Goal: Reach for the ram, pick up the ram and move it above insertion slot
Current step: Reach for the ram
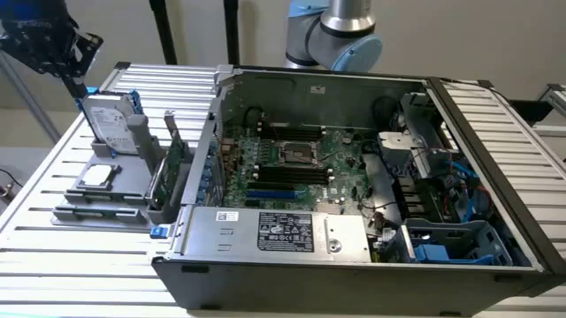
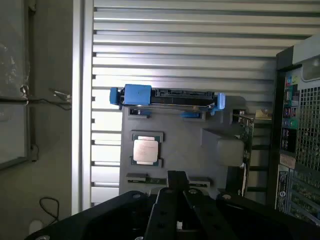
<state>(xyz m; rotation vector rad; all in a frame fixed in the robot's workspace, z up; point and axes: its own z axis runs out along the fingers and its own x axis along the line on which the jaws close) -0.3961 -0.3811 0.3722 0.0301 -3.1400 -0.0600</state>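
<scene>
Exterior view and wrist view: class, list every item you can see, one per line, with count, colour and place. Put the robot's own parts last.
table: 1, silver, slatted, under everything
computer case: 1, dark grey, open, on the table
motherboard: 1, green, inside the case
labelled metal box: 1, silver, at the case's near edge
holder: 1, grey, at the exterior view's left of the case
hard drive: 1, silver label with blue rails, upright at the holder's far end
processor chip: 1, silver, flat in the holder
expansion card: 1, green, upright on the holder's case side
ram: 2, thin sticks, in the holder's near slots
robot arm: 1, silver and blue, behind the case
gripper: 1, black, shut, empty, above the holder
</scene>
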